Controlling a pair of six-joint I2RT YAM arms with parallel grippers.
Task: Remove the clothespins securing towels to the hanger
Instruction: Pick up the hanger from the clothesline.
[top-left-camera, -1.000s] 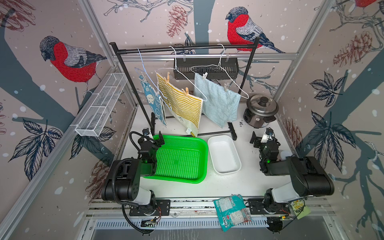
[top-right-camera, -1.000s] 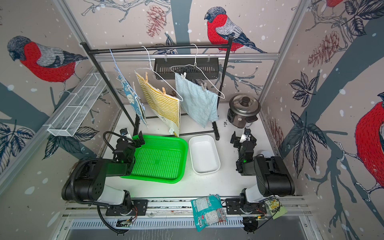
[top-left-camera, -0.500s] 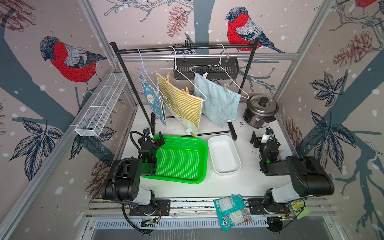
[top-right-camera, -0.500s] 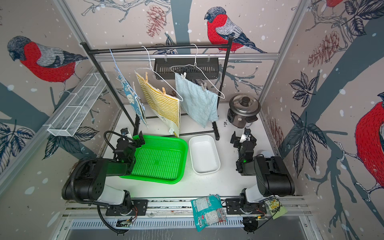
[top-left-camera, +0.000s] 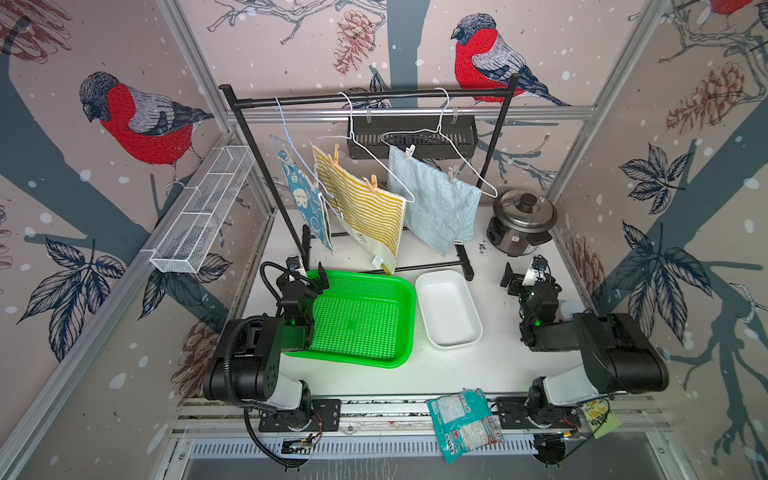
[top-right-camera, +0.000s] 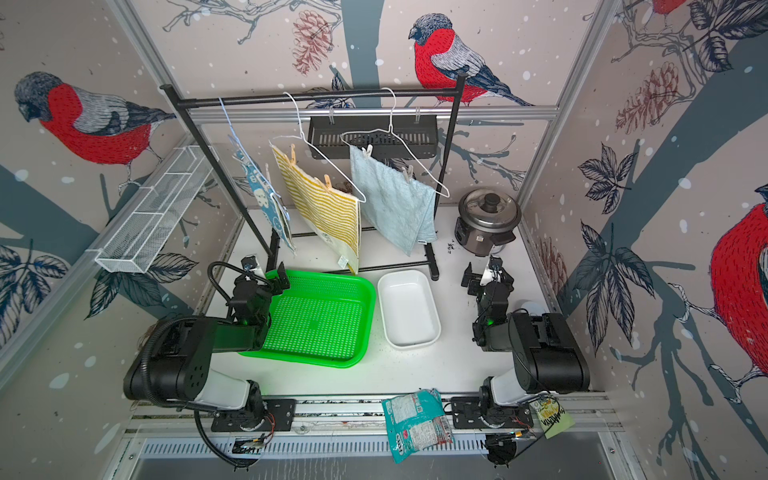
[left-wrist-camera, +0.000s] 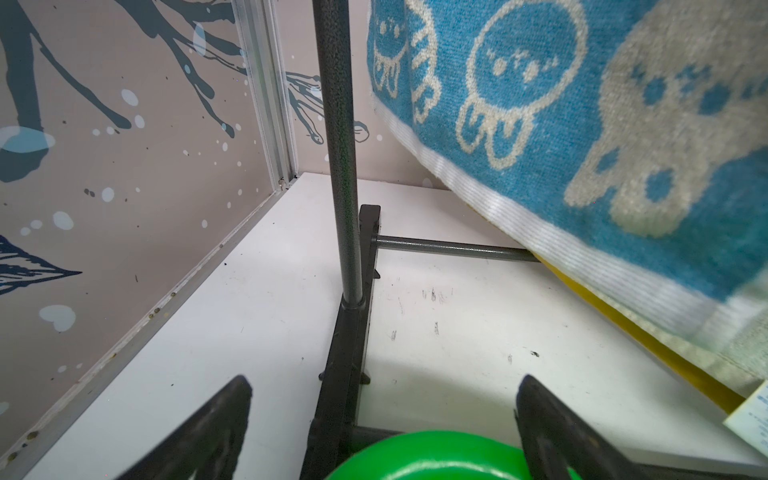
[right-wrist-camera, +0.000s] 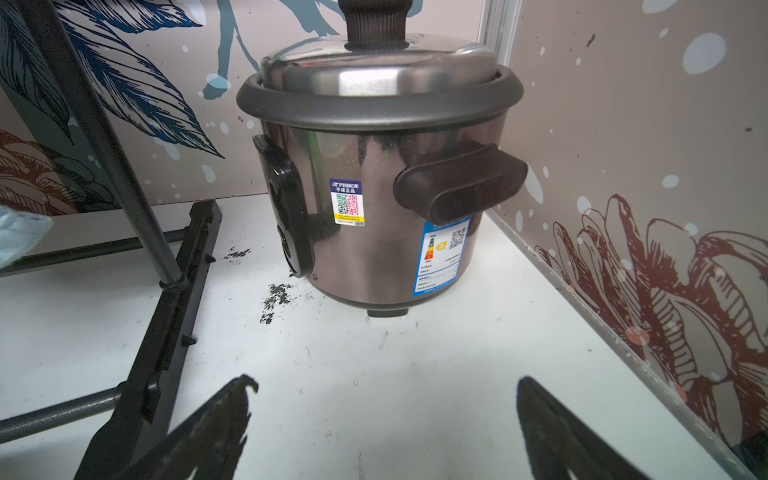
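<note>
No visible change from a second ago: both arms sit in the same low pose and nothing has been lifted. The left gripper (top-left-camera: 307, 272) is spread wide and empty, and the right gripper (top-left-camera: 524, 274) likewise. Task looks unstarted. The clothespins (top-left-camera: 372, 183) all seem on, pinning the towels (top-left-camera: 361, 208) to the wire hangers (top-left-camera: 453, 139), well above and beyond both sets of fingers.

- **Left fingers (left-wrist-camera: 224, 415):** teal towel (left-wrist-camera: 582, 124) hem just above and ahead; rack post (left-wrist-camera: 338, 166) dead ahead; green basket (top-left-camera: 411, 316) rim under them.
- **Right fingers (right-wrist-camera: 216, 419):** rice cooker (right-wrist-camera: 374, 187) straight ahead, apart.
- **Between the grippers:** white tray (top-left-camera: 444, 275).

Table (top-left-camera: 490, 365) is white and scuffed. The bird-print walls (top-left-camera: 685, 166) sit close, so raising either arm probably gets tight.
</note>
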